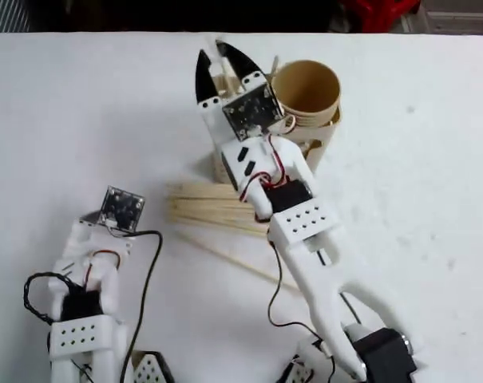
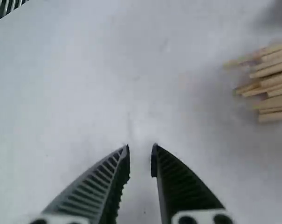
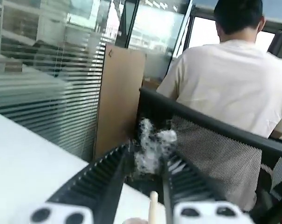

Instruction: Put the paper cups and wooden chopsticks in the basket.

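1. The right gripper [image 1: 221, 64] hangs over the pale wooden basket [image 1: 325, 140] at 12 o'clock on the white table [image 1: 81, 104]. Its black jaws are slightly apart and pinch nothing.
2. The left gripper [image 2: 140, 150], at 8 o'clock, has its jaws slightly apart and empty.
3. The stacked tan paper cups [image 1: 306, 92] stand upright in the basket.
4. The pile of pale wooden chopsticks [image 1: 205, 207] lies on the table at the basket's 7 o'clock, with one loose chopstick [image 1: 233, 257] nearby.

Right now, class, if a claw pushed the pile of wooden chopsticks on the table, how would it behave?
The wooden chopsticks look thin and straight, so probably stiff and light. They lie loose and fanned on the table, so a push would likely scatter them.
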Controlling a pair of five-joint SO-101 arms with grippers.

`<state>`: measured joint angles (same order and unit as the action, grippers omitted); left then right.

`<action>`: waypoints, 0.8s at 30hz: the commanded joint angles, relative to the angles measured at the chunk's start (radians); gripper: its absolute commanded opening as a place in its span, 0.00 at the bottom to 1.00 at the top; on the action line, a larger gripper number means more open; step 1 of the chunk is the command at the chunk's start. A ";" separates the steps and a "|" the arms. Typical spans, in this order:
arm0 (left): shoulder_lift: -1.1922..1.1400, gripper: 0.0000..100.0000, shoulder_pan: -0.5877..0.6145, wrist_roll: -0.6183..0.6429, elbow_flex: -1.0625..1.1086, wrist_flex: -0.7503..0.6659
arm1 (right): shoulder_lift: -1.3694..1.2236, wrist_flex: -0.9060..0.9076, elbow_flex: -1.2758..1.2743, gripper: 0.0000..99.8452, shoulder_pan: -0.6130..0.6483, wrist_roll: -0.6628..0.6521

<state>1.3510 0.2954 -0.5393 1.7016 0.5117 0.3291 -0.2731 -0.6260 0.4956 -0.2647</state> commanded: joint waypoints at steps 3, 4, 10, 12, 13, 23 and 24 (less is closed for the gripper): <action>0.012 0.09 -0.008 -0.008 -0.003 0.005 | 0.070 0.085 0.015 0.04 -0.002 -0.012; 0.012 0.09 -0.008 -0.008 -0.003 0.005 | 0.099 0.128 0.015 0.03 -0.002 -0.012; 0.012 0.09 -0.010 -0.008 -0.003 0.005 | 0.378 0.661 0.015 0.03 -0.004 -0.012; 0.012 0.09 -0.012 -0.008 -0.003 0.005 | 0.487 0.863 0.015 0.03 0.007 -0.012; 0.012 0.09 -0.012 -0.008 -0.003 0.005 | 0.536 0.954 0.015 0.03 0.022 -0.012; 0.012 0.09 -0.012 -0.008 -0.003 0.005 | 0.552 1.391 -0.110 0.03 0.228 -0.166; 0.012 0.09 -0.012 -0.008 -0.003 0.005 | 0.503 1.376 -0.144 0.03 0.245 -0.169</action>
<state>1.3510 0.2954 -0.5393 1.7016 0.5117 0.9152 1.1017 -0.7165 0.6905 -0.4150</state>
